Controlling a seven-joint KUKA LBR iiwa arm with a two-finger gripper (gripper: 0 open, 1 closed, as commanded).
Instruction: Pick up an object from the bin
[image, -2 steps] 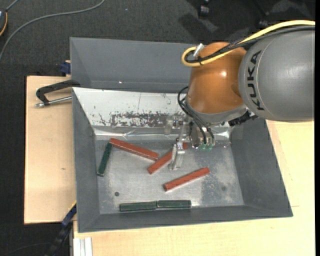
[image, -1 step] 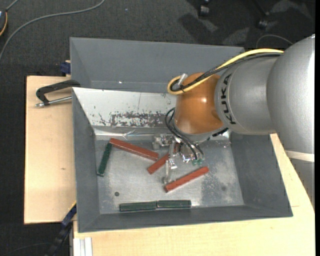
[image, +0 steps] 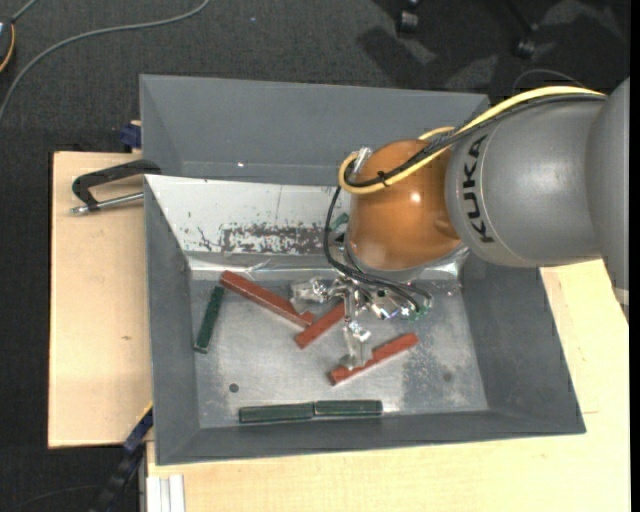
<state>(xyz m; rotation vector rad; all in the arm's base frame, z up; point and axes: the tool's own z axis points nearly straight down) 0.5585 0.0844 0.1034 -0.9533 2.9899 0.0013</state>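
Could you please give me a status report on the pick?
Gripper low over middle of bin. Nearest: red stick at its tip, second red stick beside. Green sticks lie apart, near the walls.

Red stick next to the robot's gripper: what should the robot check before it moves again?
1. Gripper is low over the middle of the bin, at the left end of the red stick: ok.
2. No other stick lies on top of that red stick: ok.
3. Gripper already has hold of the red stick: cannot tell.
4. Room around the gripper: not ok, a second red stick lies close on its left and might get bumped.
5. Green sticks by the front wall are out of the way: ok.
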